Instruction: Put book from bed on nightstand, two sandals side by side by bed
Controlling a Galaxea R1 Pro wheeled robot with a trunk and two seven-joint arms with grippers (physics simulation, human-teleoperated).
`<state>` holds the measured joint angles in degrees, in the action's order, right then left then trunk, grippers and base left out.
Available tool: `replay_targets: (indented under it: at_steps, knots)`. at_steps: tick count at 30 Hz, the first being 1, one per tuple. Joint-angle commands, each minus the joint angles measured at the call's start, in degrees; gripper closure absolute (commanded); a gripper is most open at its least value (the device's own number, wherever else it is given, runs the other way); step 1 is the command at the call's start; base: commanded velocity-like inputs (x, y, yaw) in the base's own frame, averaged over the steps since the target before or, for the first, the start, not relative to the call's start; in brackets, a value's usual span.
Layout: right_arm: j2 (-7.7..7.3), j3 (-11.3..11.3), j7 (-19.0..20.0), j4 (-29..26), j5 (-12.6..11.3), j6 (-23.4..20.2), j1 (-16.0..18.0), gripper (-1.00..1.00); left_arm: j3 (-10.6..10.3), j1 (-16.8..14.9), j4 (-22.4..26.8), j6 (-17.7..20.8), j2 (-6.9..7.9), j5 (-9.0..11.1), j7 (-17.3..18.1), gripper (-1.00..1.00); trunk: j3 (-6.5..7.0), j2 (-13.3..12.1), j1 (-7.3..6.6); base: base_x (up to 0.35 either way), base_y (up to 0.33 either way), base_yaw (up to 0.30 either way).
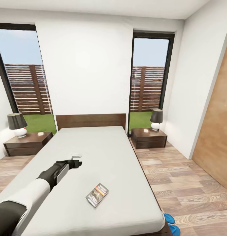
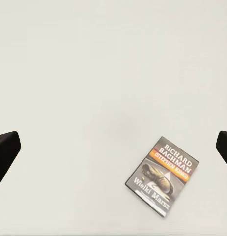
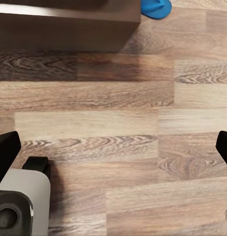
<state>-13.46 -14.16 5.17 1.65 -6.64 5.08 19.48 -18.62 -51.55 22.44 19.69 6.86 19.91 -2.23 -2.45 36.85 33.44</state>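
— 2 pincers on you; how do they stand?

— My left pincer hangs over the light-grey mattress of the low dark-brown platform bed, fingers spread wide apart with nothing between them. On my right pincer the 2 dark fingertips sit at opposite borders of the right wrist view, so it is apart too, above the wood-plank floor.

— Where is the book?

— The small thin paperback with a greyish cover and orange band lies flat on the mattress, nearer the foot than my left pincer and toward the bed's right edge, with bare mattress all around it. Its lettering reads "RICHARD BACHMAN", "STEPHEN KING" on the band, and a title beginning "Wielki Mar".

— And the floor?

— 2 flat bright-blue sandals lie at the bed's right foot corner. Open planks run from there up to the right low dark-brown nightstand, which carries a dark-shaded lamp.
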Motion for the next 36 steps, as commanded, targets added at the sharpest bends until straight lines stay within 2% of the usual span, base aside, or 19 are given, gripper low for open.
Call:
replay_targets:
  at_steps: [1, 7, 10, 15, 36]
  knots:
    - [0.0, -0.4, 0.3, 0.2, -0.6, 0.3, 0.1, -1.0, -0.4, 0.0, 0.1, 0.3, 0.07, 0.5, -0.2, -1.0, -0.11, 0.1, 0.02, 0.0, 0.0, 0.0]
    - [0.38, -0.4, 0.3, 0.3, -0.6, 0.4, -0.3, -1.0, -0.3, -0.8, 0.4, 4.9, 0.08, 0.8, -0.4, -1.0, -0.11, 0.1, 0.02, 0.0, 0.0, 0.0]
    - [0.58, -0.4, 0.3, 0.3, -0.6, 0.4, -0.5, -1.0, -0.2, -1.1, 0.5, 8.5, 0.05, 0.9, -0.4, -1.0, -0.11, 0.1, 0.02, 0.0, 0.0, 0.0]
    - [1.0, -0.4, 0.3, 0.3, -0.5, 0.4, -1.7, -1.0, -0.2, -1.2, 0.8, 10.8, -0.03, 1.0, -0.4, -1.0, -0.11, 0.1, 0.02, 0.0, 0.0, 0.0]
    - [1.2, -0.3, 0.3, 0.3, -0.3, 0.5, -3.2, -1.0, -0.2, -1.4, 3.0, 12.4, -0.62, 0.9, -0.9, -1.0, -0.11, 0.1, 0.02, 0.018, 0.0, 0.0]
